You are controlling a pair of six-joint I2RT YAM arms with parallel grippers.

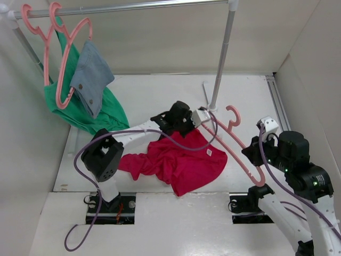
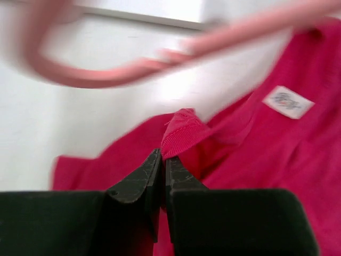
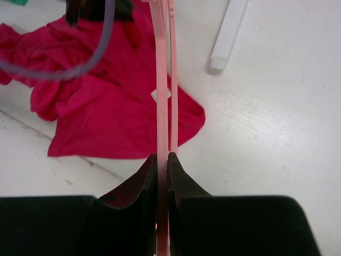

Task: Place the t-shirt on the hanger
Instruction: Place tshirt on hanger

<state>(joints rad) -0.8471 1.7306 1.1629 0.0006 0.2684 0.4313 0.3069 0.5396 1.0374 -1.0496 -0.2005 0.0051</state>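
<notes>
The crimson t-shirt [image 1: 181, 162] lies crumpled on the table in the top view, its white neck label [image 1: 209, 152] facing up. My left gripper [image 1: 200, 125] is at the shirt's far edge. In the left wrist view it [image 2: 163, 154] is shut on a raised fold of the shirt's ribbed collar [image 2: 181, 133]. The salmon-pink hanger [image 1: 234, 141] slants from its hook near the rack pole to my right gripper [image 1: 249, 153]. In the right wrist view that gripper [image 3: 162, 157] is shut on the hanger's thin bar [image 3: 162, 106], which reaches out over the shirt [image 3: 106, 117].
A clothes rack stands at the back with a rail [image 1: 133, 8] and a pole [image 1: 224, 58]. A green garment [image 1: 101, 114] and a grey-blue buttoned garment [image 1: 91, 74] hang at its left end on pink hangers [image 1: 64, 58]. White walls enclose the table.
</notes>
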